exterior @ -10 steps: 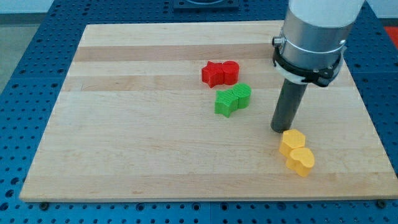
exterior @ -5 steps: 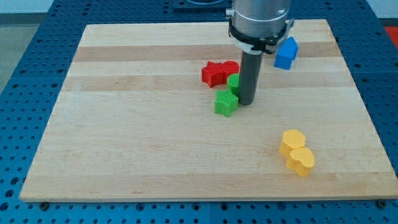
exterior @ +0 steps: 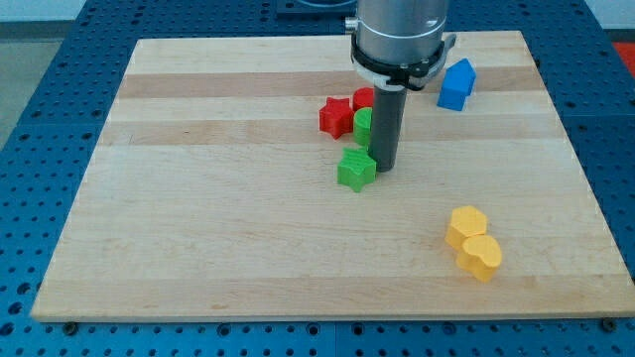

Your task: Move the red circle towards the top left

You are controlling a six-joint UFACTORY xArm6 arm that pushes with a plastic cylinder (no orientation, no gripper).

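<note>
Red circle (exterior: 363, 98) is sitting near the middle of the wooden board (exterior: 198, 198), toward the view's top, and only its right edge is hiding behind the dark rod, so much of its top is showing. My tip (exterior: 385, 165) is resting on the board below the red circle and slightly to the view's right of it; the rod carries no claw, so there are no jaws to report. Just to the view's left of the red circle, a red star (exterior: 335, 116) is lying, seemingly touching it. Directly below the red circle, a green round block (exterior: 363, 124) is pressing against the rod's left side. Further below, a green star (exterior: 355, 170) is sitting just left of my tip. To the view's right of the red circle, a blue block (exterior: 455, 84) is standing. Well apart, toward the view's bottom right, two yellow blocks (exterior: 472, 242) are lying touching each other.
</note>
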